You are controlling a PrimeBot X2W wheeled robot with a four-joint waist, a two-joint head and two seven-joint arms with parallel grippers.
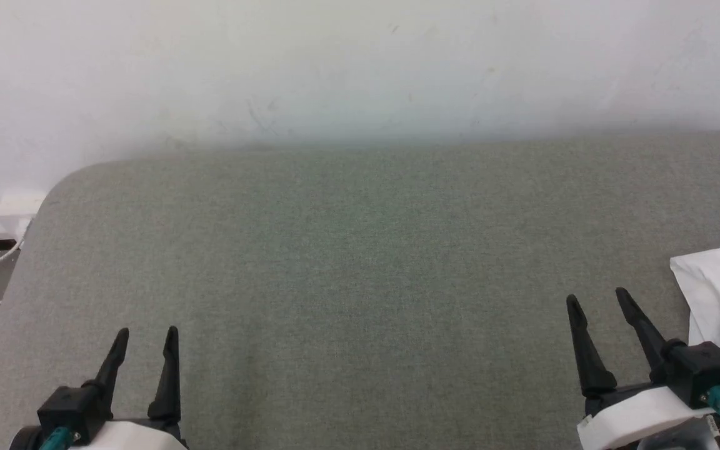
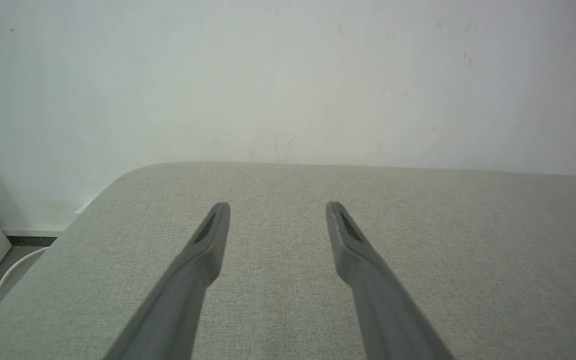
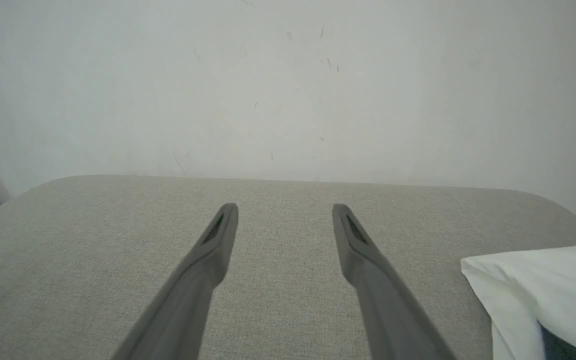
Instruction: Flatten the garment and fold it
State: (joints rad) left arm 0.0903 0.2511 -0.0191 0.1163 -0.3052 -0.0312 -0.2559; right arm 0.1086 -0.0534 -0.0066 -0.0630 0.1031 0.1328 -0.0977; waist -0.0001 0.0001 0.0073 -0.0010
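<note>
The left gripper [image 1: 148, 330] is pictured at the lower left of the head view, its jaws spread wide and empty, its long dark fingers [image 2: 195, 265] pointed forward. The right gripper [image 1: 596, 295] is seen at the lower right, higher in that view and tilted leftward, jaws likewise parted and empty. Pale wrist covers [image 1: 638, 414] are glimpsed behind.
</note>
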